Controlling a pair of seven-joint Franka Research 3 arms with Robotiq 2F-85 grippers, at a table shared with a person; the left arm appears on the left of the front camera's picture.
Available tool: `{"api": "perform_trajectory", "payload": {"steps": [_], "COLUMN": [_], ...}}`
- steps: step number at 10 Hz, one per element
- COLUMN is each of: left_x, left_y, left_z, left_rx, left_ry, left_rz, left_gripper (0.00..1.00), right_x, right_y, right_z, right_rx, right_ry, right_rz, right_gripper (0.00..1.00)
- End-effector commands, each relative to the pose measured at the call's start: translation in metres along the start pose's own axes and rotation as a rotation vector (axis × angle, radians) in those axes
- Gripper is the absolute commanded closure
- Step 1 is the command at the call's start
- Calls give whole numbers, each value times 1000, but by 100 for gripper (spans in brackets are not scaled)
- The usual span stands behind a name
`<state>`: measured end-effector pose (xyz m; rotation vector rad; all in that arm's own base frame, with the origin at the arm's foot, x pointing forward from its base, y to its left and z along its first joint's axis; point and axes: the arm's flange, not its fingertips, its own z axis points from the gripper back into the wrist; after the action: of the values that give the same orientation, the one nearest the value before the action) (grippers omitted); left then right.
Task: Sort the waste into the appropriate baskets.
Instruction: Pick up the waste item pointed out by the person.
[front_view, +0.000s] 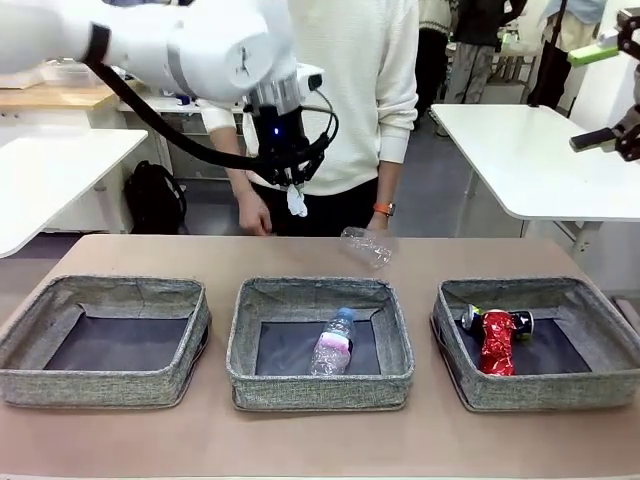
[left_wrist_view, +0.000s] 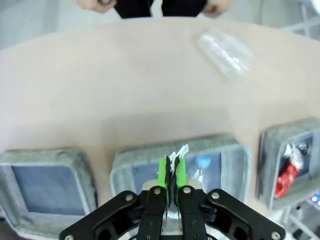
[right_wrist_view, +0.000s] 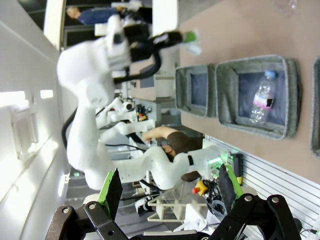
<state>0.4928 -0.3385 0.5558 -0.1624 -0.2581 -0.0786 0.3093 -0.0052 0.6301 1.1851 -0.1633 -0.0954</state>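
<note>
Three baskets sit in a row; take the middle basket (front_view: 320, 388) as the marker. The left gripper (front_view: 294, 190) hangs above the table just beyond that basket's far wall. Its jaws are pinched fully together on a scrap of crumpled white paper (front_view: 297, 204), which pokes out past the green pads.

The bottle (front_view: 333, 343) lies inside the middle basket, and the crushed cans (front_view: 497, 340) lie in the right basket (front_view: 540, 395). The left basket (front_view: 100, 385), which I judge to be the paper's home, is to the robot's left of the middle basket and nearer the robot than the gripper.

The clear plastic cup (front_view: 367, 247) lies on its side just behind the middle basket's far right corner, its long axis slanting. The right gripper (front_view: 587, 98) stands wide open with nothing in it, high up and well right of the middle basket.
</note>
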Motion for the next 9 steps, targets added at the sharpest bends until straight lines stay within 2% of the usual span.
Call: {"api": "perform_trajectory", "payload": {"steps": [1, 2, 3, 4, 5, 7, 8, 9], "left_x": [-63, -88, -99, -91, -80, -80, -91, -98], "left_y": [35, 39, 44, 48, 22, 22, 31, 22], "left_z": [26, 36, 40, 37, 50, 50, 48, 35], "left_rx": [-41, -9, -14, -18, 17, 17, 25, -225], "left_ry": [-37, -97, -110, -94, -76, -76, -92, -34], "left_rz": [-127, -137, -160, -101, -131, -131, -124, -92], "left_gripper": [100, 100, 100, 100, 100, 100, 94, 94], "right_x": [1, 1, 1, 1, 1, 1, 1, 1], "right_y": [1, 1, 1, 1, 1, 1, 1, 1], "right_z": [1, 1, 1, 1, 1, 1, 1, 1], "right_rx": [16, 16, 16, 16, 16, 16, 16, 16], "right_ry": [5, 5, 5, 5, 5, 5, 5, 5], "right_rz": [14, 14, 14, 14, 14, 14, 14, 14], "right_gripper": [0, 0, 0, 0, 0, 0, 0, 0]}}
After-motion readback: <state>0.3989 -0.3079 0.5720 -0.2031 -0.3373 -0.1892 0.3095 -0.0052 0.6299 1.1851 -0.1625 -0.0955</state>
